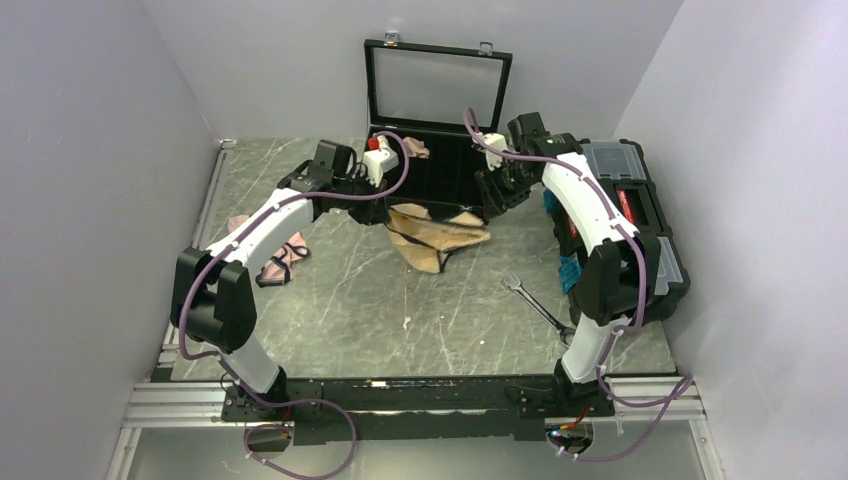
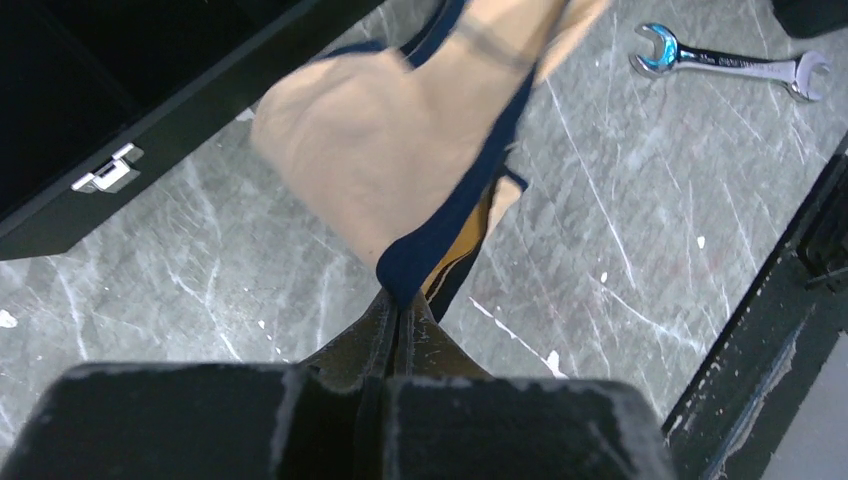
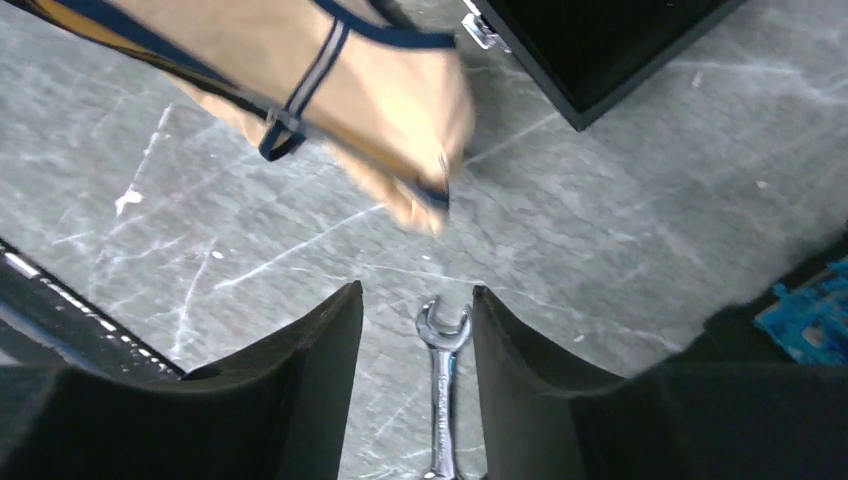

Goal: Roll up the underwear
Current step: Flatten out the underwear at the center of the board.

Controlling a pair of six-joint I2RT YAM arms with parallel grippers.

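Observation:
The tan underwear (image 1: 432,236) with navy edging hangs above the marble table (image 1: 380,310), in front of the black case. My left gripper (image 2: 408,300) is shut on its navy-edged corner, and the fabric (image 2: 400,150) stretches away from the fingertips. My right gripper (image 3: 418,295) is open with nothing between its fingers. The loose end of the underwear (image 3: 330,90) hangs blurred just ahead of it, apart from the jaws. In the top view the right gripper (image 1: 497,192) sits at the fabric's right end and the left gripper (image 1: 383,212) at its left.
An open black case (image 1: 437,150) stands at the back with small fabric rolls (image 1: 415,149) inside. A wrench (image 1: 537,303) lies on the table at the right. Pink underwear (image 1: 282,255) lies at the left. A black toolbox (image 1: 630,215) sits along the right edge.

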